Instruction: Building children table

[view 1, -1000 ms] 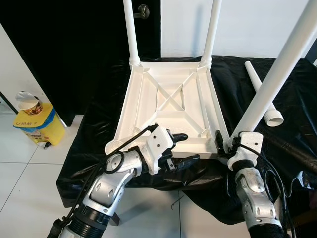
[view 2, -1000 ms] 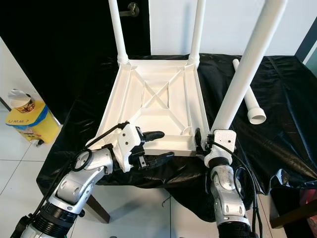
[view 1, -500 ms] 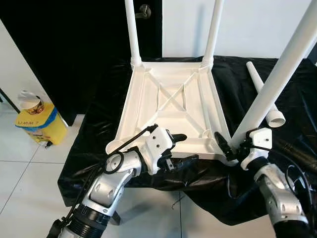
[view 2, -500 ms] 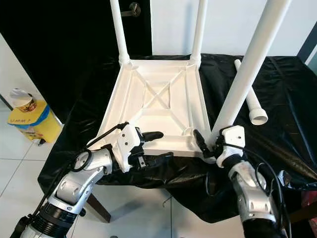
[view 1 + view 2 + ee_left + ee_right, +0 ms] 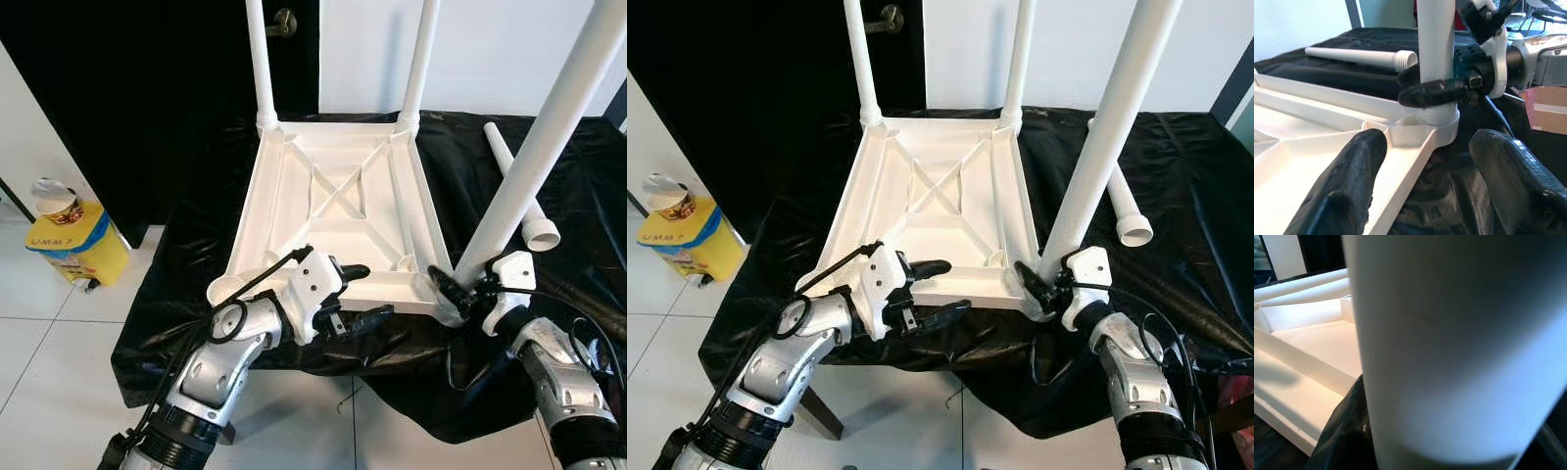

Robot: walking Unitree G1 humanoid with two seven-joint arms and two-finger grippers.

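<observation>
Tabletop (image 5: 338, 211): upside down on the black-draped counter (image 5: 196, 255), two far legs upright.
Right hand (image 5: 1050, 287): clenched on the near-right leg (image 5: 1102, 147) at its corner socket.
Left hand (image 5: 355, 296): fingers spread, straddling the near edge.
Spare leg (image 5: 519, 188): lying beside the tabletop.

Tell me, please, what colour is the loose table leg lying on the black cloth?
White; the loose table leg shows best in the left wrist view.

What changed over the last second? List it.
The right end effector, shut on the near-right leg, swung its wrist outward to the robot's right, as if turning the leg in its socket. The left end effector stayed open at the tabletop's near edge; the spare leg stayed put.
</observation>
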